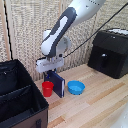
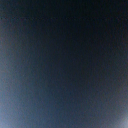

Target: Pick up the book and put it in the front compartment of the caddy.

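The dark navy book (image 1: 58, 85) stands upright on the wooden table between a red cup (image 1: 47, 89) and a blue bowl (image 1: 76, 88). My gripper (image 1: 51, 74) is down at the book's top edge, its fingers overlapping the upper corner; how they stand is too small to make out. The wrist view is filled by a blurred dark blue surface, the book (image 2: 64, 64) very close to the camera. The black soft-sided caddy (image 1: 20, 107) sits at the exterior view's left, its divider wall visible inside.
A black hard-cased machine (image 1: 110, 52) with a front handle stands at the back on the exterior view's right. A woven screen (image 1: 30, 35) forms the back wall. The table edge runs along the lower right.
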Controlling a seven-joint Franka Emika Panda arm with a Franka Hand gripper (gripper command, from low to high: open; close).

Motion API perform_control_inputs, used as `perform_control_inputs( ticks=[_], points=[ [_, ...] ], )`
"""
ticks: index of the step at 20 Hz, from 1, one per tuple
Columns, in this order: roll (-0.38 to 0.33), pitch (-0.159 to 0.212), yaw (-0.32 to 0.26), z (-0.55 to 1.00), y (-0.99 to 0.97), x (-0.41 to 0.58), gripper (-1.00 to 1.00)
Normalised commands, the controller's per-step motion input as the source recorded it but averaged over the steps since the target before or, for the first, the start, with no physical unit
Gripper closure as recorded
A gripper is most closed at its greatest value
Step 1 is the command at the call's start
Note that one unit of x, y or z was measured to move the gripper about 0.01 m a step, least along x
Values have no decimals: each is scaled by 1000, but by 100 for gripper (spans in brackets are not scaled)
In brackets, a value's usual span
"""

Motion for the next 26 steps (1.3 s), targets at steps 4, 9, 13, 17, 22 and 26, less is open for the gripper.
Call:
perform_control_inputs(
  ticks=[4,9,13,17,22,26],
  points=[
    [36,-15,-121,409,-90,148,100],
    [16,71,-35,976,-353,115,100],
    [0,84,17,996,-222,44,100],
    [0,104,-124,989,-417,8,100],
    [49,30,-221,873,-36,-175,100],
    [54,-35,-290,809,3,-139,100]
  ],
)
